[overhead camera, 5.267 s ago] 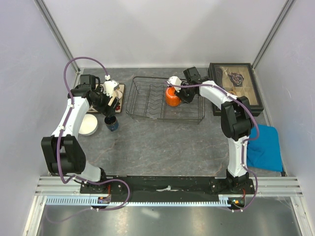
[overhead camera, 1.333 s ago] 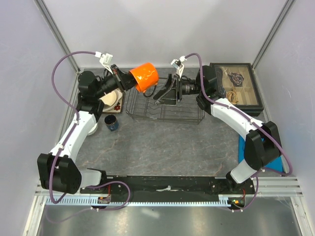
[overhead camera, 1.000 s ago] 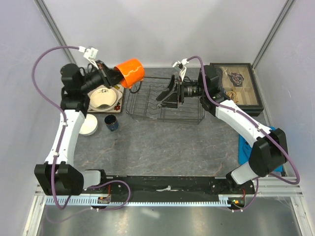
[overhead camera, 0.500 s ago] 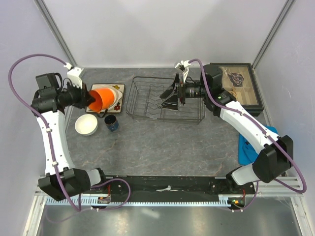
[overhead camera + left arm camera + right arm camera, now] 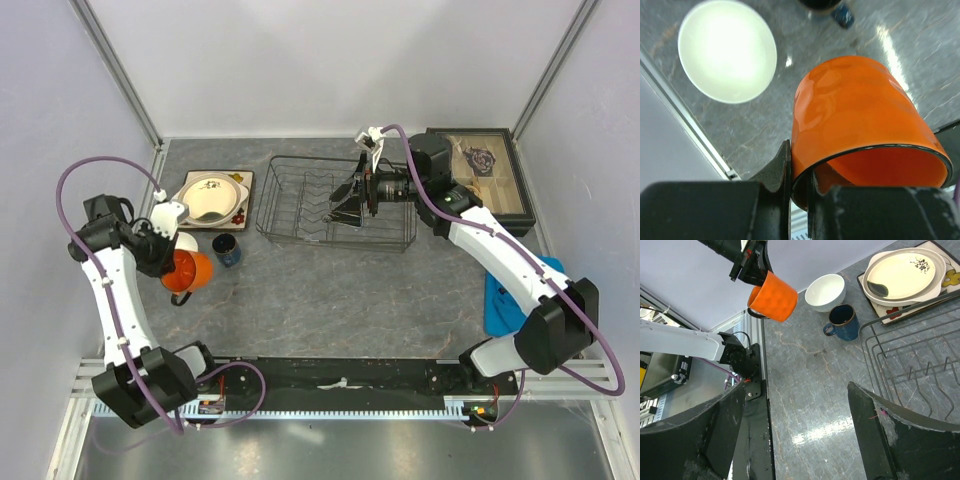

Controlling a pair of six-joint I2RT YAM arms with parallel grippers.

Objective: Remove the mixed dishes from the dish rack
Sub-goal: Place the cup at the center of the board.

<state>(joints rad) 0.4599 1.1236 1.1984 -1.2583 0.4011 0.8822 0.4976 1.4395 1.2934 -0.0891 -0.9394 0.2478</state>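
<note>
My left gripper [image 5: 172,262] [image 5: 799,167] is shut on the rim of the orange cup [image 5: 190,271] [image 5: 860,115] [image 5: 772,296], one finger outside and one inside. The cup hangs tilted over the table's left side, just in front of the white bowl [image 5: 187,240] [image 5: 727,50] [image 5: 825,292]. The dark blue mug [image 5: 227,250] [image 5: 842,321] stands beside the bowl. Behind them a cream bowl [image 5: 210,196] [image 5: 905,272] sits on stacked plates, the square flowered one [image 5: 951,277] lowest. My right gripper [image 5: 348,202] [image 5: 796,387] hovers open over the dish rack [image 5: 300,205] [image 5: 920,360], holding nothing.
A black glass-lidded box [image 5: 478,180] stands at the back right next to the rack. A blue cloth [image 5: 528,298] lies at the right edge. A metal rail [image 5: 685,130] and the left wall run close to the left arm.
My left arm has carried the orange cup from above the rack leftward and down to the front of the white bowl. My right gripper has opened wide above the rack.
</note>
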